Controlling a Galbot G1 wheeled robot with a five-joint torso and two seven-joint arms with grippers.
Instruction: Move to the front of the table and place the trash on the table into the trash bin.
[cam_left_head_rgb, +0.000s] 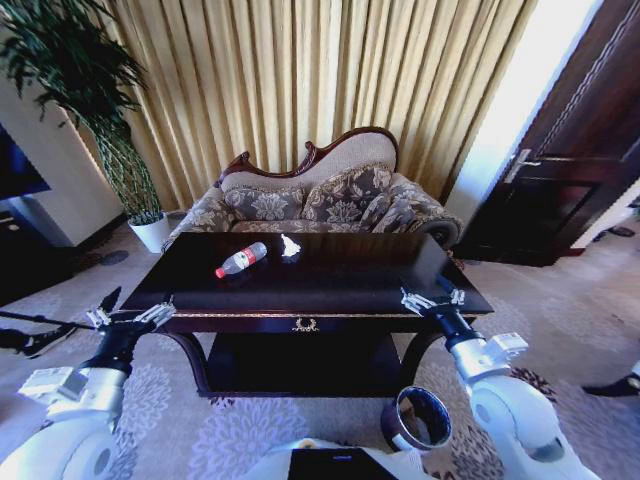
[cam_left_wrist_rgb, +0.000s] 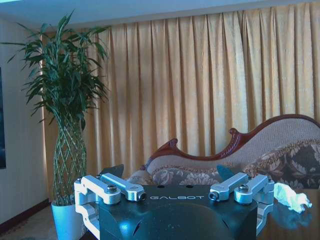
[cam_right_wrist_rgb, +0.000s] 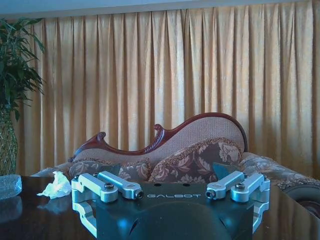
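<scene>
Head view: you're facing the table (cam_left_head_rgb: 330, 290); both grippers are hovering wide, left gripper (cam_left_head_rgb: 130, 318), right gripper (cam_left_head_rgb: 432, 299); reach forward next for the bottle (cam_left_head_rgb: 241, 259).

bare table (cam_left_head_rgb: 340, 285) front, bottle (cam_left_head_rgb: 241, 259), tissue (cam_left_head_rgb: 290, 246) far back

Dark glossy table (cam_left_head_rgb: 330, 290), lower shelf under it. On top, far side: clear bottle (cam_left_head_rgb: 241, 259) with red cap lying flat, crumpled white tissue (cam_left_head_rgb: 290, 246) just beside it.
</scene>
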